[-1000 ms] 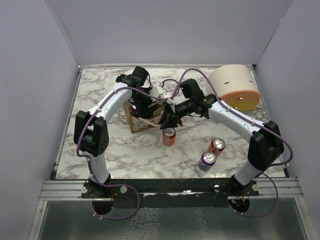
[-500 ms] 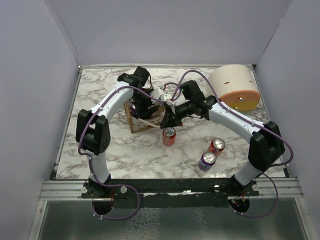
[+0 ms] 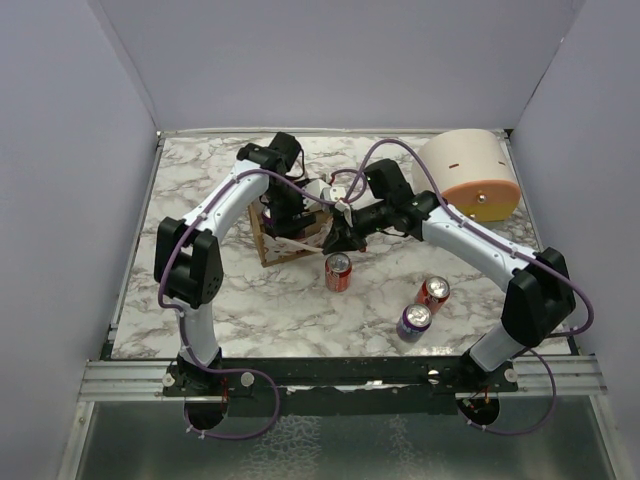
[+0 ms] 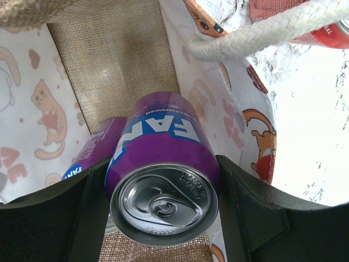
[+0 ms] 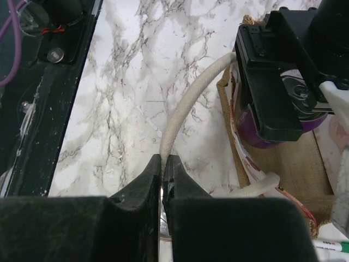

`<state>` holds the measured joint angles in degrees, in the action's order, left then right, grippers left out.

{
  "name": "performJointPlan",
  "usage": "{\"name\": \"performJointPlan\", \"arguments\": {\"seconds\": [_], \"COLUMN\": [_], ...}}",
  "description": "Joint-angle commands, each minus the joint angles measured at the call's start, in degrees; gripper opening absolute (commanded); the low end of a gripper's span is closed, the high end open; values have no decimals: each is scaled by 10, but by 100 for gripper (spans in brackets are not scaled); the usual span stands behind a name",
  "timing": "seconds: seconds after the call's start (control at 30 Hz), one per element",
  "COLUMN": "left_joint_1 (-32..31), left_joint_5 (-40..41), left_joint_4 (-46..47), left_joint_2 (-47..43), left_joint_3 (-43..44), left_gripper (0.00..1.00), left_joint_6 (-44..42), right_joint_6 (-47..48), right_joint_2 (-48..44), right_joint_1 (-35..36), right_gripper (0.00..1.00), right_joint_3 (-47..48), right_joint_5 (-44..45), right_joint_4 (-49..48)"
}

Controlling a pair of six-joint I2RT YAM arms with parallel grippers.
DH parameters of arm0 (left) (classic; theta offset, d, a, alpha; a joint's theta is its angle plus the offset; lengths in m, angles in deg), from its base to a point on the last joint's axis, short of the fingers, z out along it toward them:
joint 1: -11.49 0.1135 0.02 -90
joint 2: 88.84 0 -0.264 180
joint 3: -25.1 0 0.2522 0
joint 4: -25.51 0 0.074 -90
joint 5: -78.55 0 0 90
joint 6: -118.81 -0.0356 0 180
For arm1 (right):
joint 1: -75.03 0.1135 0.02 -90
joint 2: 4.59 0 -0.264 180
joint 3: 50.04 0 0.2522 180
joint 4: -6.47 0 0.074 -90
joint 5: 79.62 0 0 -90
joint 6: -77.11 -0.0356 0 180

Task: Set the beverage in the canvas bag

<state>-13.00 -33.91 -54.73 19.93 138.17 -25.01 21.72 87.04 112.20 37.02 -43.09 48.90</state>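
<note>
- Top external, near edge: a loose purple can [image 3: 414, 322] and a red can [image 3: 433, 292] stand upright just beside each other on the marble surface [image 3: 220, 300], right of centre.
- Mid-surface: a second red can [image 3: 338, 271] stands upright, alone, just in front of the canvas bag [image 3: 278, 246].
- Both arms meet over the bag, the left reaching in from above and the right at its near-right side.
- Right wrist: the right end effector [image 5: 163, 166] is clenched on the bag's white rope handle [image 5: 188, 109], with the rope pinched between the fingertips. From there the rope arcs away to the bag's rim.
- Left wrist: the left end effector [image 4: 163, 210] is grasping the held purple can [image 4: 163, 158], one finger on each side and the lid toward the camera.
- The can's lower end is down inside the bag's mouth, between cat-print lining walls, with the burlap floor [image 4: 117, 60] beyond. Cannot tell whether it touches the floor.
- An in-bag purple can [image 4: 87, 155] sits just beside the held one, on its left in that view, and is partly hidden.
- Far right corner: a cream container [image 3: 462, 165] with an orange rim, well apart from the bag.
</note>
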Motion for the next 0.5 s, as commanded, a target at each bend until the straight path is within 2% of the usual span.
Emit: {"name": "performJointPlan", "arguments": {"seconds": [0.0,0.47], "left_joint_1": [-10,-22], "left_joint_5": [-14,29], "left_joint_4": [2,-58], "left_joint_2": [-2,46], "left_joint_3": [-2,28], "left_gripper": [12,18], "left_joint_6": [-36,-144], "right_joint_6": [9,21], "right_joint_2": [-23,-30], "right_joint_1": [4,4], "right_gripper": [1,1], "right_joint_3": [0,-4], "right_joint_5": [15,19], "right_joint_4": [12,29]}}
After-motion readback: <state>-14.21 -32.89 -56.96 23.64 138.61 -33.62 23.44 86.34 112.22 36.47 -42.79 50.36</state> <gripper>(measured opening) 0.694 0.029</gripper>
